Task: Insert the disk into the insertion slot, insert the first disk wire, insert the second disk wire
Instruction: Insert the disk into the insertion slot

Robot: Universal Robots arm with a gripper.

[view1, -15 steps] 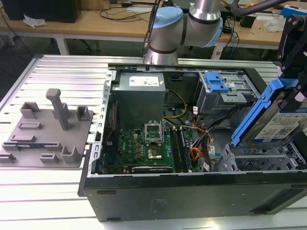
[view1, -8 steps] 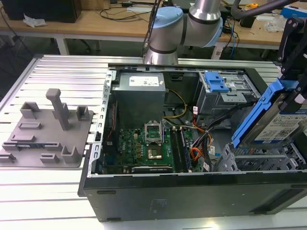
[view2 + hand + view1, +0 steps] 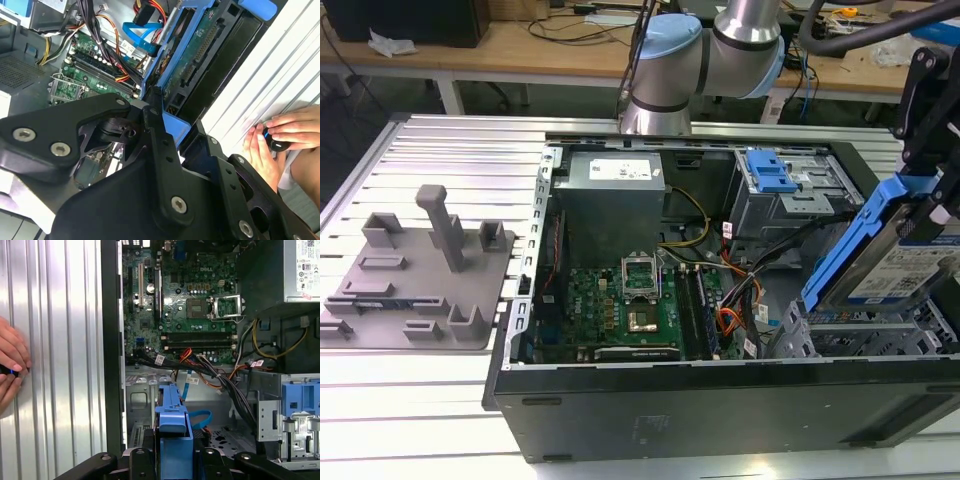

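Up close the tool (image 3: 174, 462) is clamped on the blue frame (image 3: 172, 415) of the disk (image 3: 905, 268), which hangs tilted just above the slot (image 3: 855, 335). I judge it dense, rigid, knock-sensitive (grip the frame edges, never the circuit board (image 3: 195, 55)).

Open PC case (image 3: 620, 410) sits on slatted table (image 3: 450, 140), fixture plate (image 3: 410, 290) beside it at exterior view's left. Inside: power supply (image 3: 615, 185) at far wall, motherboard (image 3: 610, 310) in front. Disk (image 3: 910, 275) tilted above insertion slot (image 3: 860, 335) at exterior view's right, larger bay (image 3: 810, 205) behind. Person's hand (image 3: 10, 365) on table near case.
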